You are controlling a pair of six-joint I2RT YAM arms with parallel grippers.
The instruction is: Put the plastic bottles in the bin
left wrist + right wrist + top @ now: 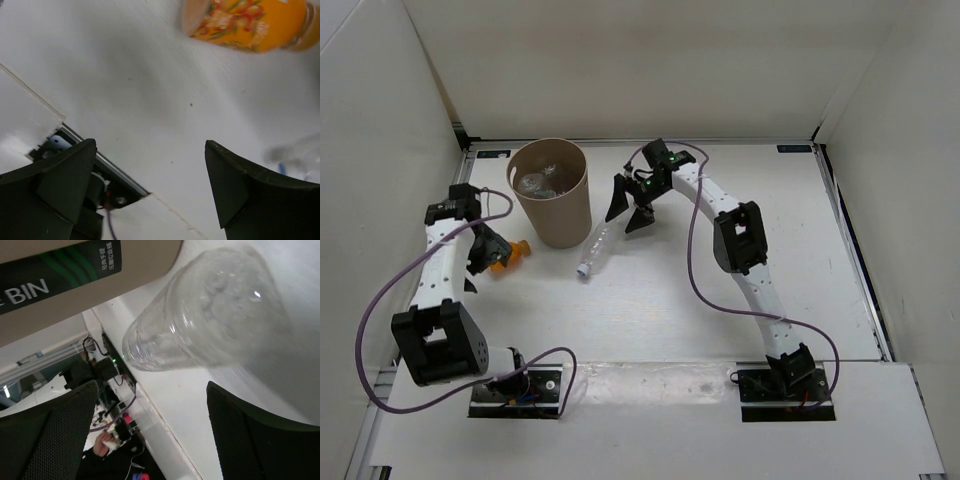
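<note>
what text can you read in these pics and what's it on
"BIN": white letters on the dark label of the bin.
Small characters above it on that label: too small to read.
Orange bottle label: print blurred, unreadable.
Clear bottle: no text seen.

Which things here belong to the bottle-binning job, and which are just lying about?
Job: bin; bottles inside it; clear bottle and orange bottle, both outside it.
Not the job: purple cables; table.

White letters "BIN" stand on the dark label [55, 270] of the bin [150, 257]; smaller print beside them is illegible.
</note>
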